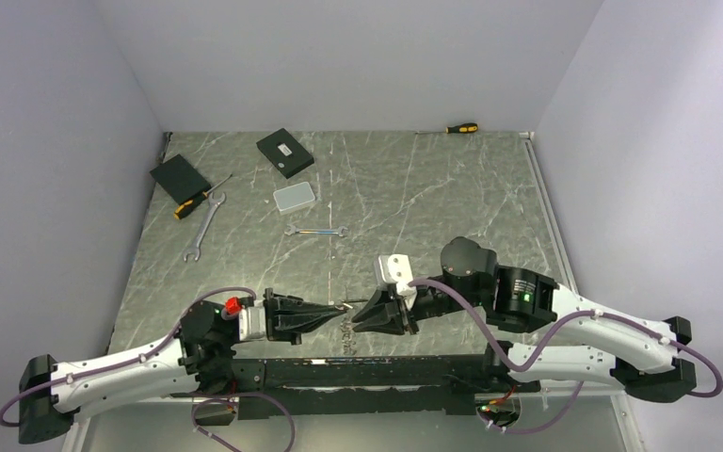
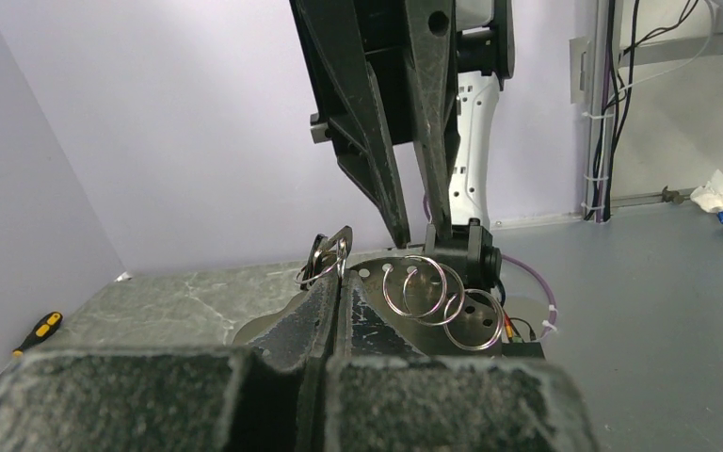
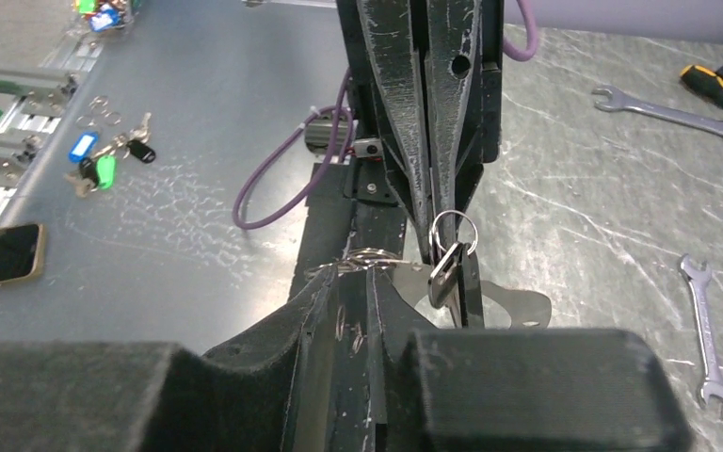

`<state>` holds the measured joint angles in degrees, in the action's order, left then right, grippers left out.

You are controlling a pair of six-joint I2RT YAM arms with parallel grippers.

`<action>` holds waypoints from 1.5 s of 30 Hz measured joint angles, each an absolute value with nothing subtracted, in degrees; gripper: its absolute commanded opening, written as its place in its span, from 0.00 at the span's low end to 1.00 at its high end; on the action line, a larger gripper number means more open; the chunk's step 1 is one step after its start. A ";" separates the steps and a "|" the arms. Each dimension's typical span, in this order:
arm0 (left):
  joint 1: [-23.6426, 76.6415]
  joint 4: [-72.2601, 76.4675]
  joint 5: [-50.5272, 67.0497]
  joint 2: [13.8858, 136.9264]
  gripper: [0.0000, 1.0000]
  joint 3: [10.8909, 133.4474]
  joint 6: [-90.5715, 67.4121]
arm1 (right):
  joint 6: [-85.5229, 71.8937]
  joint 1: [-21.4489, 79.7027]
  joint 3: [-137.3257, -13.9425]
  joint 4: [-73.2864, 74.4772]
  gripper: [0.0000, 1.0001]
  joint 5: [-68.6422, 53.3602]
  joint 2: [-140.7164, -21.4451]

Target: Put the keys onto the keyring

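Closure was seen at the left gripper [image 2: 339, 282], low in the left wrist frame, where one key [image 2: 326, 256], carrying a small ring of its own, was pinched between the shut tips. Just right of it, the right gripper [image 2: 421, 235] was seen pointing down from the top edge, parted and empty beside the keyring [image 2: 442, 301], in which three linked silver rings were counted. Key and keyring were close together, above the near edge of the table [image 1: 414, 198], at lower centre of the top view. Farther up the frame, two wrenches [image 1: 203, 226], two screwdrivers [image 1: 198, 200], two black boxes [image 1: 180, 175] and one pale box [image 1: 295, 197] were laid out.
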<state>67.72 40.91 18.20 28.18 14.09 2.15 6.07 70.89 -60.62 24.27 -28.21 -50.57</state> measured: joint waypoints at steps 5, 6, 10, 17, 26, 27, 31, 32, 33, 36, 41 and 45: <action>67.72 41.98 18.02 28.99 0.00 13.98 2.13 | 6.00 72.51 -57.74 20.93 0.22 -23.11 -50.57; 67.72 42.19 18.04 28.99 0.00 13.93 2.13 | 6.02 72.64 -57.47 20.62 0.23 -22.31 -50.57; 67.72 42.39 17.96 28.97 0.00 13.91 2.13 | 6.57 72.86 -57.43 19.59 0.23 -19.27 -50.65; 67.72 42.46 17.06 28.32 0.00 13.72 2.11 | 7.97 73.08 -57.45 19.94 0.25 -16.29 -50.68; 67.72 42.65 17.28 27.88 0.00 13.52 2.11 | 8.88 73.06 -57.45 20.08 0.26 -14.76 -50.33; 67.72 42.65 17.30 27.86 0.00 13.47 2.11 | 8.95 73.06 -57.45 20.08 0.26 -14.61 -50.17; 67.72 42.68 17.30 28.03 0.00 13.37 2.09 | 9.13 73.06 -57.45 20.05 0.27 -14.46 -49.95; 67.72 42.74 17.30 28.14 0.00 13.34 2.11 | 9.23 73.06 -57.47 20.03 0.27 -14.46 -50.04; 67.72 42.83 17.30 28.23 0.00 13.37 2.11 | 9.34 73.06 -57.47 20.03 0.27 -14.48 -50.15; 67.72 43.27 17.32 28.62 0.00 13.34 2.11 | 9.43 73.06 -57.49 20.01 0.27 -14.72 -50.54; 67.72 43.62 17.58 28.77 0.00 13.34 2.11 | 9.43 73.01 -57.84 19.84 0.27 -15.49 -51.33; 67.72 43.83 17.63 28.73 0.00 13.34 2.13 | 9.41 72.99 -57.91 19.55 0.27 -15.62 -51.44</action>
